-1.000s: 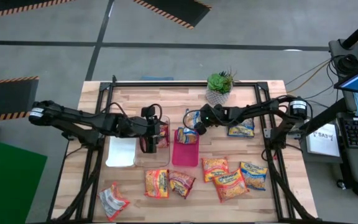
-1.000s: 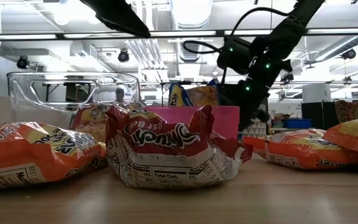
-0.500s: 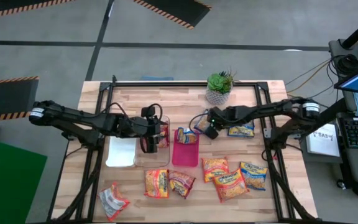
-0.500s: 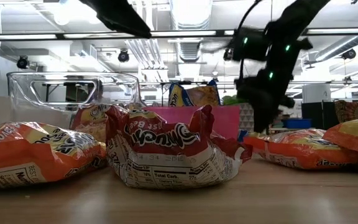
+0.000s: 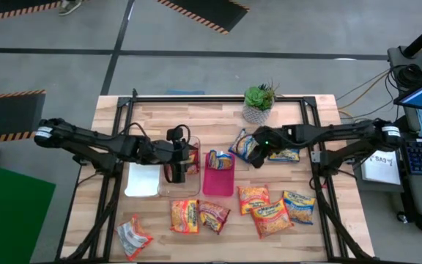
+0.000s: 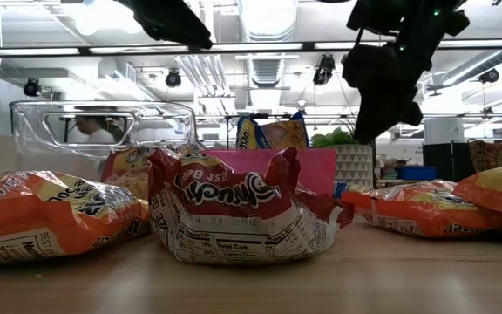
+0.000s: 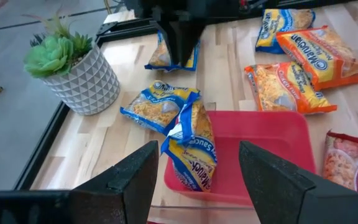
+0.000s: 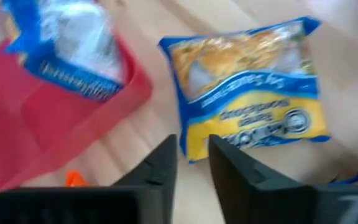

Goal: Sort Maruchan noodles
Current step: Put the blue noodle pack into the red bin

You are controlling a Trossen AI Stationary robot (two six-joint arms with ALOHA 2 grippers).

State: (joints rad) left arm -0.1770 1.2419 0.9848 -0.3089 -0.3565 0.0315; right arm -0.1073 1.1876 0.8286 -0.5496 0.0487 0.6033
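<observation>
The Maruchan noodles are flat packets. One blue packet (image 5: 242, 144) lies flat on the wood just right of the pink tray (image 5: 219, 183). A second blue packet (image 7: 191, 149) stands tilted in that tray, leaning on its far wall, and a third (image 5: 284, 154) lies farther right. My right gripper (image 5: 257, 154) hangs open above the table beside the first blue packet (image 8: 247, 87), with nothing between its fingers. My left gripper (image 7: 194, 180) stands open over the clear tray (image 5: 168, 187), where a red packet (image 5: 191, 158) lies.
Several orange and red packets (image 5: 272, 218) lie along the near side, one (image 5: 132, 236) at the near left. A white tray (image 5: 143, 180) sits left of the clear one. A potted plant (image 5: 258, 103) stands at the far edge. Bare wood shows at the far left.
My right gripper has risen and gone toward the table's right edge, away from the pink tray. The blue packet that was at its fingers has shifted a little to the right and now lies flat on the wood, let go.
</observation>
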